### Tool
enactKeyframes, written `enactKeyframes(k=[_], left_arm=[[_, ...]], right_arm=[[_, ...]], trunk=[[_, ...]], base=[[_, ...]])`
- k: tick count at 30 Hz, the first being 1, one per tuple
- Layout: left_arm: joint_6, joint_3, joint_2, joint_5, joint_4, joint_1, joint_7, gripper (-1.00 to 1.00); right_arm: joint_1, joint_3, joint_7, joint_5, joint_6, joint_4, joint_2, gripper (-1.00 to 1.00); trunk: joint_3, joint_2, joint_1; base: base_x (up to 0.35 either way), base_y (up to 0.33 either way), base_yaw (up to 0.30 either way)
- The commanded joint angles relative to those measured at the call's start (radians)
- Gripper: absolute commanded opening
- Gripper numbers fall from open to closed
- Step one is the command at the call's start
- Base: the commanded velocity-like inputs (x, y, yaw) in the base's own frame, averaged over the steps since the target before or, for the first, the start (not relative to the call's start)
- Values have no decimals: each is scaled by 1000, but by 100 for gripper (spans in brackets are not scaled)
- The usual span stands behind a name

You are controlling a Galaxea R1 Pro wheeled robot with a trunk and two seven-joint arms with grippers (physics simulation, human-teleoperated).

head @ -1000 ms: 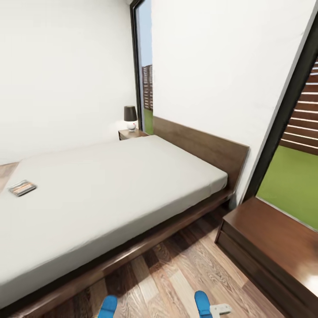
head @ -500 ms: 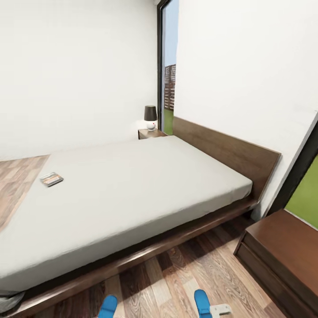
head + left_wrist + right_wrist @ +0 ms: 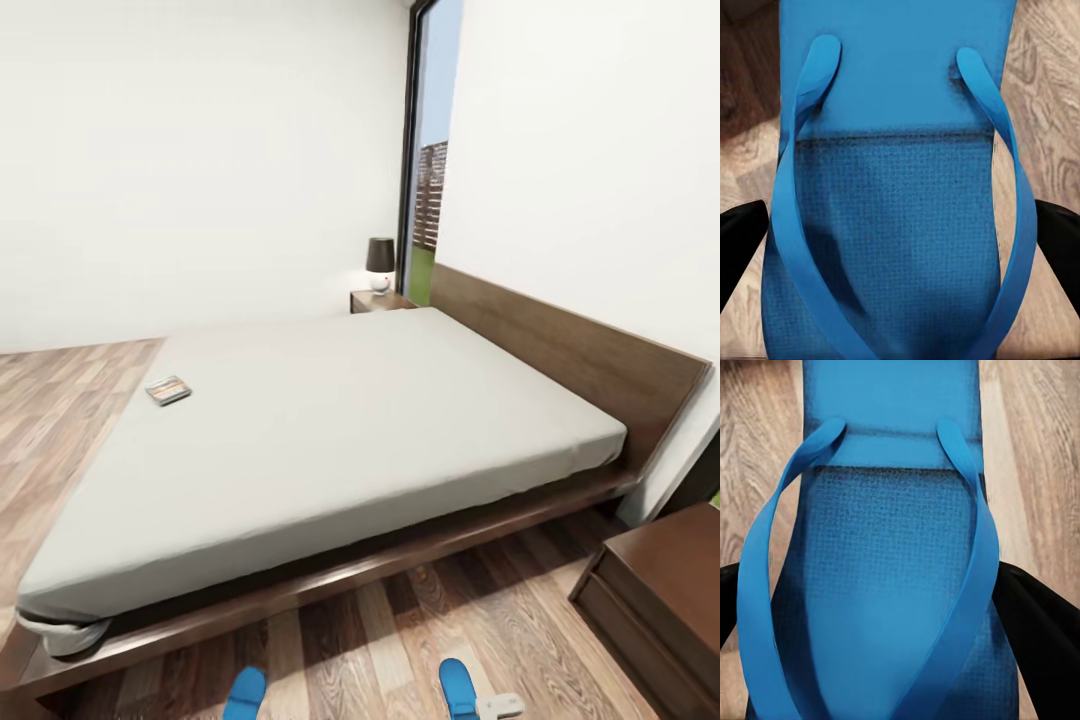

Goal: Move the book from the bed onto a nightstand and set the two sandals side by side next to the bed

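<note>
Each gripper's fingers (image 3: 739, 240) (image 3: 1039, 615) flank a sandal (image 3: 896, 187) (image 3: 889, 547), apparently pinching it; a loose grip risks dropping it short of the bed (image 3: 350, 420)

sandal (image 3: 896, 247): blue, straps up (close view) | black end effector fingers (image 3: 739, 240) flanking it | wood floor (image 3: 1046, 90) beneath

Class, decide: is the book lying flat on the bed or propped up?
Flat. The book lies cover-up on the bed, near the mattress's far left edge.
</note>
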Motion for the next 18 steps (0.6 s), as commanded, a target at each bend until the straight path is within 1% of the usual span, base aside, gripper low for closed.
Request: enactKeyframes(k=[1,5,9,18], left_arm=[[-4,-8,0,4,2,-1,5,-100],[-4,-8,0,4,2,-1,5,-100],[-4,-8,0,4,2,-1,5,-100],[-4,-8,0,3,2,-1,5,-100]], right_arm=[[0,-3,-2,9,-3,1,0,-100],[0,-3,-2,9,-3,1,0,-100],[0,-3,-2,7,-3,1,0,-100],[0,-3,-2,5,-3,1,0,-100]], trunk=[[-1,0,0],[-3,0,0],[-4,0,0],[-5,0,0]], base=[[0,0,223],[0,0,207],[0,0,151],[0,0,58]])
